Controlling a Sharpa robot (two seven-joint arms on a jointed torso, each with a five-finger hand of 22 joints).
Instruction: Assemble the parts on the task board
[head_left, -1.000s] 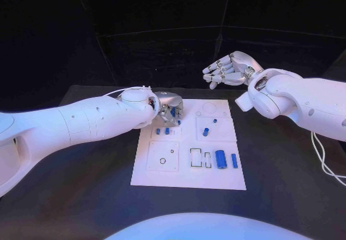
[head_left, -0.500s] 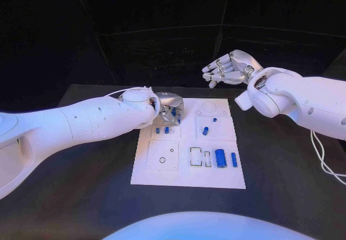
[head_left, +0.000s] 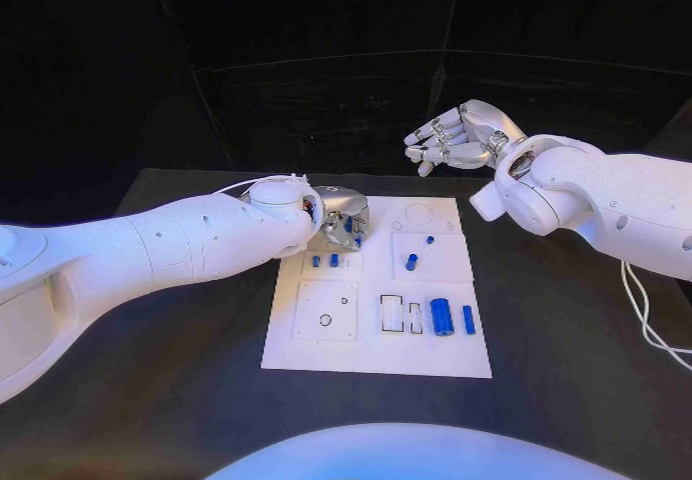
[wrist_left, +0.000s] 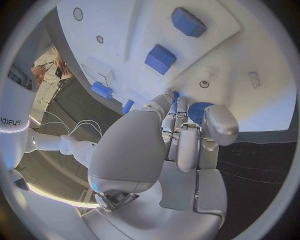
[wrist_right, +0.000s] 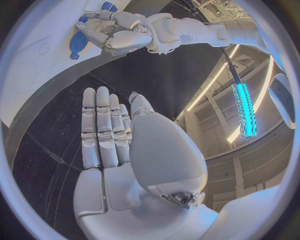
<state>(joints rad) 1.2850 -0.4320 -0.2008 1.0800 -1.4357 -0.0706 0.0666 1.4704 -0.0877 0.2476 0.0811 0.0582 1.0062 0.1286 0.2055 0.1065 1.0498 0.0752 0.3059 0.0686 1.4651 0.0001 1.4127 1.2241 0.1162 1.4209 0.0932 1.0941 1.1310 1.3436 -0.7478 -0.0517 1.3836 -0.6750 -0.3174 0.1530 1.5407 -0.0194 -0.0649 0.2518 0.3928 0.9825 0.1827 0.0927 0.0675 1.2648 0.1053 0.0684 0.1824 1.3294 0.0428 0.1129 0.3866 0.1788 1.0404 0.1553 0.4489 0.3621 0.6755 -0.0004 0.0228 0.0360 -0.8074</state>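
The white task board (head_left: 375, 355) lies in the middle of the black table. My left hand (head_left: 340, 216) is down on the board's far left corner, fingers curled. Its thumb and fingers (wrist_left: 187, 142) pinch a blue round part (wrist_left: 199, 111), which sits at the board's surface. The same blue round part (wrist_right: 78, 42) lies under my left hand (wrist_right: 119, 30) in the right wrist view. My right hand (head_left: 459, 135) hangs in the air beyond the board's far right corner, with straight fingers (wrist_right: 100, 125) holding nothing.
Other blue parts on the board: a thick cylinder (head_left: 441, 317), a slim pin (head_left: 467, 320), a short piece (head_left: 411, 263) and two small pegs (head_left: 325, 261). Blue blocks (wrist_left: 160, 58) lie ahead of my left hand. Bare black table surrounds the board.
My left hand has stayed at the board's far left corner, shifting only slightly. The right hand has hardly moved.
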